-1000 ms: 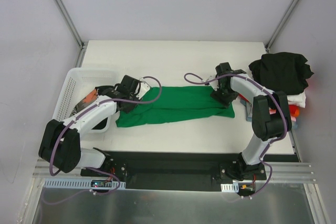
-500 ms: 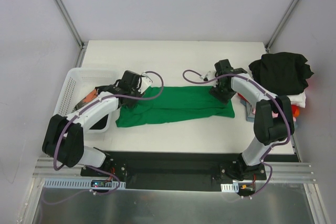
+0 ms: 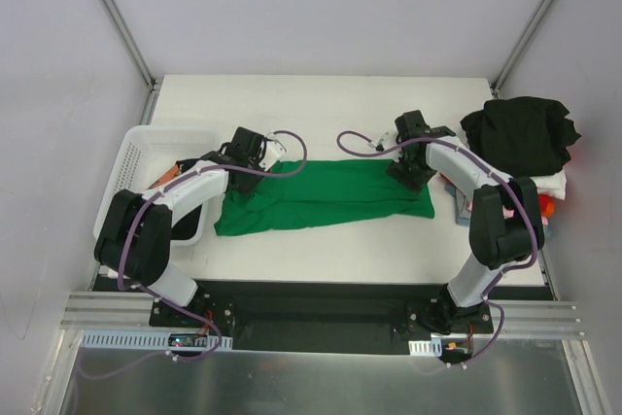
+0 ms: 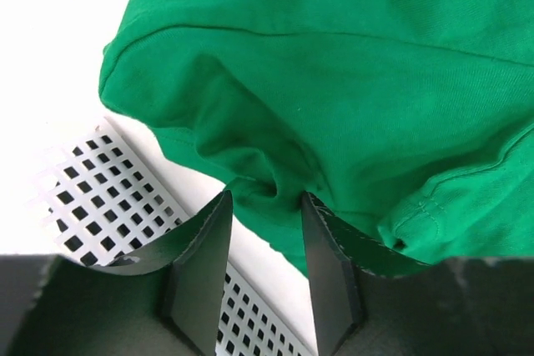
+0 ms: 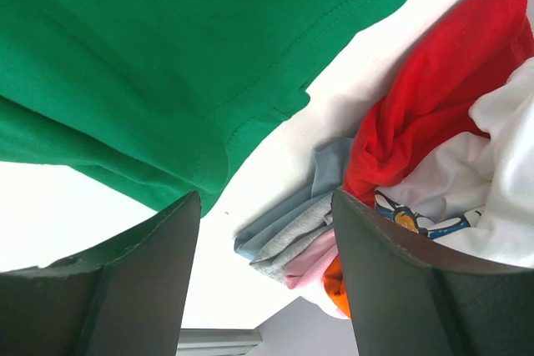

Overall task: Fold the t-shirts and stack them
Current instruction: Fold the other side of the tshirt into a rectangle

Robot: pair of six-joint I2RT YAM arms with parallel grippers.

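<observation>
1. At the left edge you have the mesh basket [image 3: 136,157].
2. Your left gripper [image 4: 265,198] is closing over a puckered fold at the left end of the green t-shirt [image 3: 330,196].
3. The shirt lies in a long band across the table's middle.
4. Your right gripper [image 5: 265,198] stands spread wide over its right end.
5. The black t-shirt [image 3: 520,133] tops the far-right pile.

green t-shirt [image 3: 326,196]: soft matt knit cloth, stitched hems, creased
left claw [image 4: 265,199]: smooth matt black plastic
basket [image 3: 131,157], left of the green t-shirt: white plastic mesh, slightly glossy
tabletop [image 3: 321,109]: white, smooth, matt
black t-shirt [image 3: 520,133], right of the green t-shirt: matt rumpled cloth
red t-shirt [image 5: 442,89], right of the green t-shirt: soft matt cloth
rails [image 3: 117,17], beyond the green t-shirt: bare grey metal, satin
</observation>
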